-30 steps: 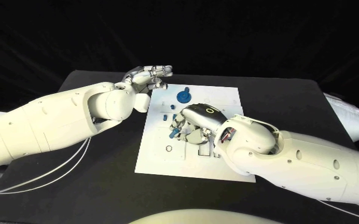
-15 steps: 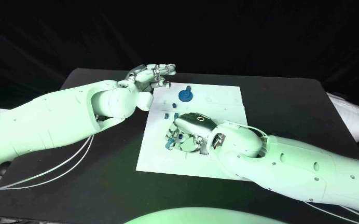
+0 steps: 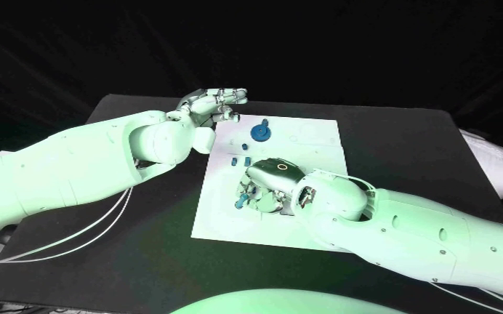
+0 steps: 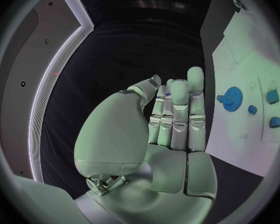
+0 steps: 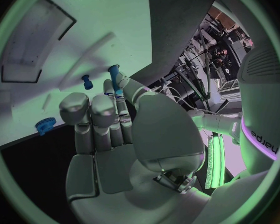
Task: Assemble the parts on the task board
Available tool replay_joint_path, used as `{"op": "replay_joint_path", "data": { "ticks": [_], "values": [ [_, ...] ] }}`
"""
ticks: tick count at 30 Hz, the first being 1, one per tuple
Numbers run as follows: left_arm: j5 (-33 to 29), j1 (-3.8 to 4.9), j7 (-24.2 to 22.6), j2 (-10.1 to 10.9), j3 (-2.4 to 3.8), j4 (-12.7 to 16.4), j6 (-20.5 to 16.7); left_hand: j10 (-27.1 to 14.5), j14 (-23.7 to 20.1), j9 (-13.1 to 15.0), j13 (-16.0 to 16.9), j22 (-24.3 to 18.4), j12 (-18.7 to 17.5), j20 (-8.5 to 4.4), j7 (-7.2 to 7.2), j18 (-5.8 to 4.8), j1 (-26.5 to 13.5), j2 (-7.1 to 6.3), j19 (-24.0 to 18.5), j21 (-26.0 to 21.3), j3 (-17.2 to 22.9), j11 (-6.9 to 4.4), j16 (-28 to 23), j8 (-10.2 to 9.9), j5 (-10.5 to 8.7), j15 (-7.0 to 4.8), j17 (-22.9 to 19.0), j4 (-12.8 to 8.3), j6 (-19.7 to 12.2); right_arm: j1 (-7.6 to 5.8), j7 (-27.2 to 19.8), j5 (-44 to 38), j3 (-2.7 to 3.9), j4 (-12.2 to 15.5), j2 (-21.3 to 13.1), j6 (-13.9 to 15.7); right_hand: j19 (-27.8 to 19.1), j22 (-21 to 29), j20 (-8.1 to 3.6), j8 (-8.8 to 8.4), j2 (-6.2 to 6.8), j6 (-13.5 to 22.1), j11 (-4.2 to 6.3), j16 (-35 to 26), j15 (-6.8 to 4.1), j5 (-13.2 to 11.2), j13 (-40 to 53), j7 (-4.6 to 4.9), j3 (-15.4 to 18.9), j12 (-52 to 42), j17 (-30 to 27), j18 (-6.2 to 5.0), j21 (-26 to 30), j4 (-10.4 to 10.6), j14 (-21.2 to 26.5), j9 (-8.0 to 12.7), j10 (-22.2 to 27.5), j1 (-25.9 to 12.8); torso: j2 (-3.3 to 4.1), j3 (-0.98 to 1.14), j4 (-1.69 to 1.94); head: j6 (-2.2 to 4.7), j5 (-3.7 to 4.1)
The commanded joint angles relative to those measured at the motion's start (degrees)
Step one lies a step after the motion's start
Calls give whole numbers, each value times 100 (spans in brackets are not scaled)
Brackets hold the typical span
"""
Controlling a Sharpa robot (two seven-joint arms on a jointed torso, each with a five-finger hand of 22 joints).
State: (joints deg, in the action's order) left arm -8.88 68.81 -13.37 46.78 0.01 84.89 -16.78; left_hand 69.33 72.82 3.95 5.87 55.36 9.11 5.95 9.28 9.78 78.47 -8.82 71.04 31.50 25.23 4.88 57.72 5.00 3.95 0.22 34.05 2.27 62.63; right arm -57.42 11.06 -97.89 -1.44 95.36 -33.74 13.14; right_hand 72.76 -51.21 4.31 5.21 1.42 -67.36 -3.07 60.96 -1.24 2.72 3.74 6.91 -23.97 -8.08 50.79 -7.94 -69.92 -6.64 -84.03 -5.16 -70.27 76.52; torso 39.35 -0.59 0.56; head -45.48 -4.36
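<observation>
Right robot hand (image 3: 270,182) low over the white task board (image 3: 315,147) mid-desk, pinching a small blue peg (image 5: 114,75), left robot hand (image 3: 215,103) raised at the board's far-left corner, fingers together, holding nothing, blue gear (image 3: 259,134) on the far part.

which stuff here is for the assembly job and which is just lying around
For the job:
- task board
- blue gear
- small blue parts
- blue peg pinched in the right hand

Just there:
- black table
- left hand, holding nothing, off the board's far corner
</observation>
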Motion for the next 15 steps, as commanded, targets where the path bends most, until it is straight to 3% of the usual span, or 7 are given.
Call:
{"op": "replay_joint_path", "data": {
  "ticks": [1,11,15],
  "values": [
    [24,3,-22,-13,4,4,104,-36,-44,-3,7,-6,19,1,-10,67,-14,44,-26,-38,-29,-6,-9,13,6,-8,-7,-9,-26,6,204,-309,-1,1,12,-198,-27,-3,12,-5,-30,-20,-20,11,-24,37,10,10,-18,31,3,63,-9,29,-97,-6,-9,-51,1,-3,3,-3,12],
    [24,3,-18,-12,3,5,99,-36,-44,-3,7,-6,19,1,-10,67,-14,44,-26,-38,-29,-6,-9,13,6,-8,-7,-9,-26,5,255,-403,-5,-19,79,-640,-64,42,18,-20,4,-12,-23,-11,-19,28,9,6,3,59,-39,53,13,53,-79,-8,-4,-104,-3,-11,3,-15,14],
    [24,3,-17,-13,3,7,99,-36,-44,-3,7,-6,19,1,-10,67,-14,44,-26,-38,-29,-6,-9,13,6,-8,-7,-9,-26,5,228,-403,-16,-46,138,-661,-120,112,34,-87,74,82,-57,-9,7,41,-7,39,44,143,-52,42,50,94,-63,11,94,-193,-2,-10,4,-13,18]
  ]
}}
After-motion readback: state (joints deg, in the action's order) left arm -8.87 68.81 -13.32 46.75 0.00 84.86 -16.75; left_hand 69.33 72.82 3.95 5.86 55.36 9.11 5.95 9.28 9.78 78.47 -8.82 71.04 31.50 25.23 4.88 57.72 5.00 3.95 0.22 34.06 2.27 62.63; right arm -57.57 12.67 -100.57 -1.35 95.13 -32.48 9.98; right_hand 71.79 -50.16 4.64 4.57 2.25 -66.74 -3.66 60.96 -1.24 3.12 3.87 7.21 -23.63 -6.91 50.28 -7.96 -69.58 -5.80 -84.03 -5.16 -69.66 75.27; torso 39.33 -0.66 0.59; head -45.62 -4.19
